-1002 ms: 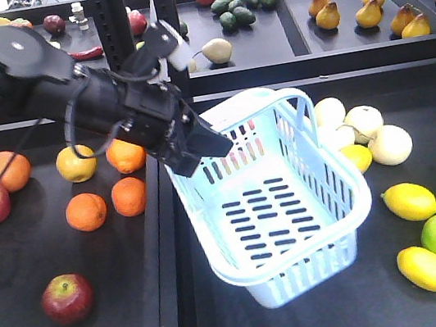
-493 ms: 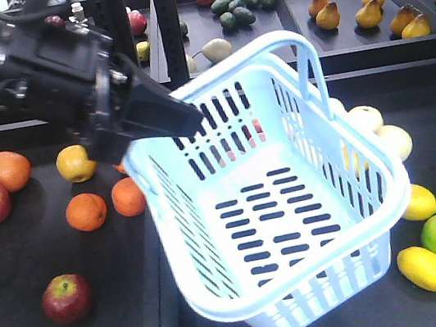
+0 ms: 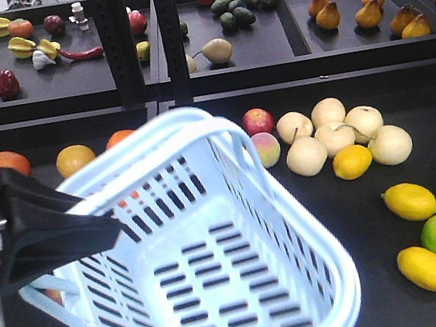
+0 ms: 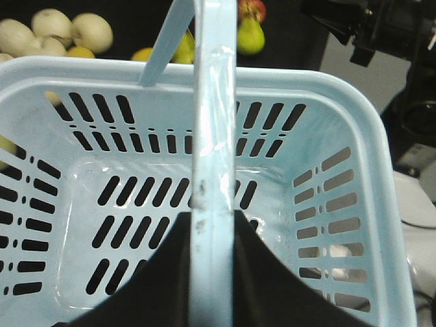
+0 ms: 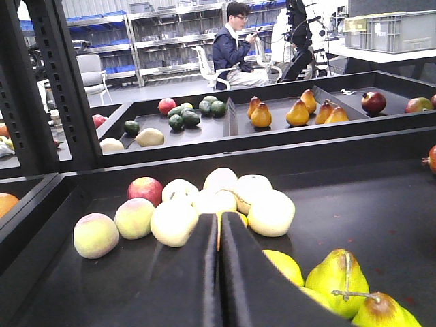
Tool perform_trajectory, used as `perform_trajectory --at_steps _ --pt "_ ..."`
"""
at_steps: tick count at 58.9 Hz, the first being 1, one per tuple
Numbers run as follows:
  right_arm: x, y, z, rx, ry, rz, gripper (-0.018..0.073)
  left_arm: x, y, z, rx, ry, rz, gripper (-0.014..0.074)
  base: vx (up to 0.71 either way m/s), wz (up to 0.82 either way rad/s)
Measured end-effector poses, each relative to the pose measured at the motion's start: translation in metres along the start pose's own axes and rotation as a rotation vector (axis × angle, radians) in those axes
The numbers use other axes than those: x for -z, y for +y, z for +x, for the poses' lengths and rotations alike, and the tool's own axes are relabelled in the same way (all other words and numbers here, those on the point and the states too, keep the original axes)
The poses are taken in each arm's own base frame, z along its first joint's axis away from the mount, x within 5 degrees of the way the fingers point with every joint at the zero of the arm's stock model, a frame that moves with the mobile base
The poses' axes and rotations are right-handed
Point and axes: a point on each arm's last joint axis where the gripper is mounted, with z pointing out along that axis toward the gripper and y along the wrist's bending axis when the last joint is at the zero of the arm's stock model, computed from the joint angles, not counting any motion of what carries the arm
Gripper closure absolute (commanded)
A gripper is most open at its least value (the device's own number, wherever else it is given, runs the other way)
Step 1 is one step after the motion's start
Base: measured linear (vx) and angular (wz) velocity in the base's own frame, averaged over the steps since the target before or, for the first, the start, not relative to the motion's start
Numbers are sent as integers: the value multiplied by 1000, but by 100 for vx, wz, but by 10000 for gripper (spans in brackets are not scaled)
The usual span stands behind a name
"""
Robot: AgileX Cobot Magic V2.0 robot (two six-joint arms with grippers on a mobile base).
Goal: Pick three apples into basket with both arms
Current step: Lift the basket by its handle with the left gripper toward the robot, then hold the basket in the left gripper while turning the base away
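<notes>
One basket (pale blue) in left gripper

The front view looks down from above on the table, with the basket filling its near foreground. The left wrist view sits just behind the left claw and stares into that basket at very close range. The right wrist view rides low behind the right claw, facing level toward the pale fruit beside the basket. All three views share that fruit.
</notes>
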Motion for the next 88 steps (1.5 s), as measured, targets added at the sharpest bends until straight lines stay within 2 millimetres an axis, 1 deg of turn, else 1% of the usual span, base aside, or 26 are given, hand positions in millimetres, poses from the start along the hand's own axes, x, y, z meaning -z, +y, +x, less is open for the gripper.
perform_trajectory --at_steps 7,12,22,27,88 --pt "0 0 0 0 0 0 568 13 -11 10 21 -100 -86 604 0 0" --pt "0 0 0 0 0 0 568 20 -17 17 28 -140 -118 604 0 0" --pt "0 0 0 0 0 0 568 25 -30 37 33 -149 -123 604 0 0" --pt "0 0 0 0 0 0 568 27 -34 42 31 -147 -119 604 0 0" --pt "0 0 0 2 0 0 568 27 -36 44 31 -147 -119 603 0 0"
